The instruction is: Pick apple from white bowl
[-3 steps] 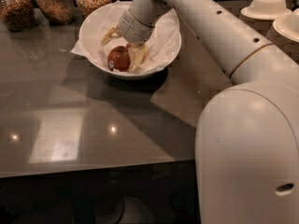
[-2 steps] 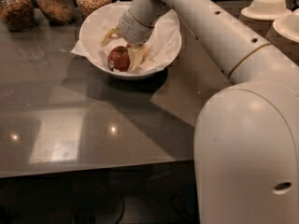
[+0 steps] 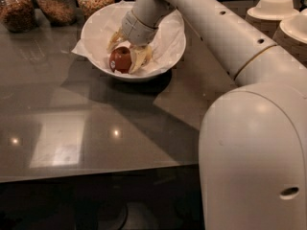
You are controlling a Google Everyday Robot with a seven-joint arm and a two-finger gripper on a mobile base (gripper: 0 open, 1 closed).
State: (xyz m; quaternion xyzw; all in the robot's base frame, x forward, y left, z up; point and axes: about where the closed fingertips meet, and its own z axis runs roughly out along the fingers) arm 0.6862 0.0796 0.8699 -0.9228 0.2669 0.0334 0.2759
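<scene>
The white bowl (image 3: 165, 56), lined with crinkled white paper, stands at the back of the dark table. The deep red apple (image 3: 120, 60) lies in the bowl's front left part. My gripper (image 3: 123, 58) reaches down into the bowl from the right. One pale finger (image 3: 115, 40) lies against the apple's back left and the other finger (image 3: 140, 59) is at its right side, and the gripper is closing around the apple. The apple still rests on the paper in the bowl.
Three glass jars of dry food (image 3: 57, 4) stand along the back left edge. Stacked beige paper bowls (image 3: 273, 11) stand at the back right. My white arm (image 3: 216, 28) crosses above the table's right side, and my base (image 3: 254, 162) fills the lower right.
</scene>
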